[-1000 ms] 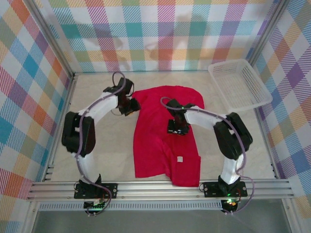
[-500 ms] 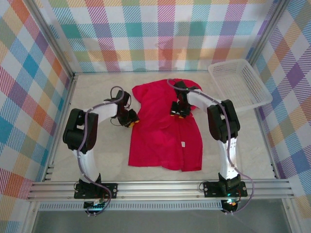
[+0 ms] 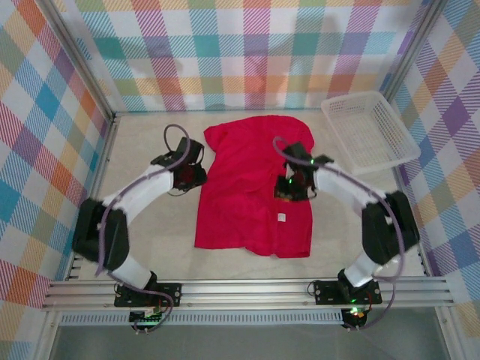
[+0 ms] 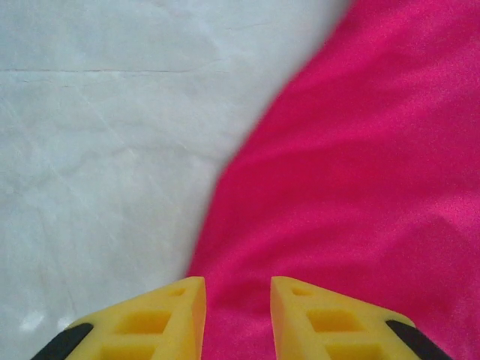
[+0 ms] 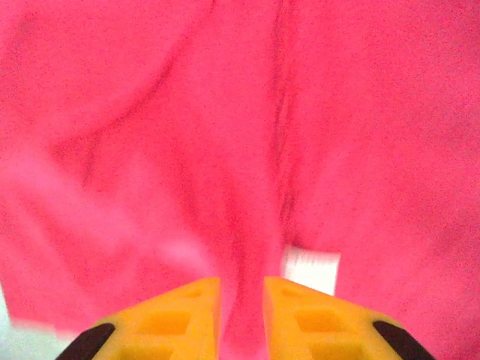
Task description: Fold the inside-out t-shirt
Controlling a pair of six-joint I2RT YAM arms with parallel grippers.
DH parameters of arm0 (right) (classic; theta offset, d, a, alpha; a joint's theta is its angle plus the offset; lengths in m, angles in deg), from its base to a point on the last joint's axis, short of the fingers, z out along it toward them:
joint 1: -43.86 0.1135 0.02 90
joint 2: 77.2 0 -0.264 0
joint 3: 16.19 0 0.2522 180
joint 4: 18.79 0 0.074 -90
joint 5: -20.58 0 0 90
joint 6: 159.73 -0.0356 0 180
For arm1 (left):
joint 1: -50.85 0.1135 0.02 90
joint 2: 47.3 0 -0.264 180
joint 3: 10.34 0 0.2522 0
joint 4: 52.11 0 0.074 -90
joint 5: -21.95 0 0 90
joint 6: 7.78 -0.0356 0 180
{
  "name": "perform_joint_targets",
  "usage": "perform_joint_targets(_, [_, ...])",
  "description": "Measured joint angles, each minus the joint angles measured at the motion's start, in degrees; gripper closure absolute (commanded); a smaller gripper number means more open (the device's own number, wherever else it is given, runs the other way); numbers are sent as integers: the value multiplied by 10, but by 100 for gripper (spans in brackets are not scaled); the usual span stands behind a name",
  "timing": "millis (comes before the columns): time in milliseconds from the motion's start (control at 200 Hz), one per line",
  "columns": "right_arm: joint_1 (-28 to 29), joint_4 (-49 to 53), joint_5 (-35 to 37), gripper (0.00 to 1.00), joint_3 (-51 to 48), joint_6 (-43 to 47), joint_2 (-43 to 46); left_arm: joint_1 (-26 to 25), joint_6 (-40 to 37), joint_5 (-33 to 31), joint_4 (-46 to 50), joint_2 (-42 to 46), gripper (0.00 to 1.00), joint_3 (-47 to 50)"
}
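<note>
Crimson-red cloth t-shirt on beige tabletop; L claw at edge, R claw mid-shirt; we can't tell either's grip.

I work in a robot lab booth, not a home. My left arm and right arm are bolted to an aluminium rail along the near edge of a pale tabletop. Panels printed in pastel checks close off the left, far and right sides, framed by metal posts. Cables loop over my arms. My left hand and right hand end in yellow plastic fingers.
</note>
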Motion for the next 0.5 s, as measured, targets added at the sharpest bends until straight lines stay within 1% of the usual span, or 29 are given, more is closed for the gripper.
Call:
perform_joint_targets(40, [28, -5, -8, 76, -37, -14, 28, -10, 2, -4, -7, 36, 70, 21])
perform_joint_targets(85, [51, -11, -10, 73, -72, -31, 51, -12, 4, -8, -14, 65, 70, 43])
perform_joint_targets(170, [77, -20, -10, 71, -120, -60, 81, -10, 8, -13, -17, 87, 70, 79])
perform_joint_targets(300, [98, -40, -5, 71, -155, -94, 99, -10, 14, -10, -14, 87, 70, 126])
perform_joint_targets(505, [113, -72, -5, 71, -164, -122, 85, -11, 26, -4, -15, 87, 71, 157])
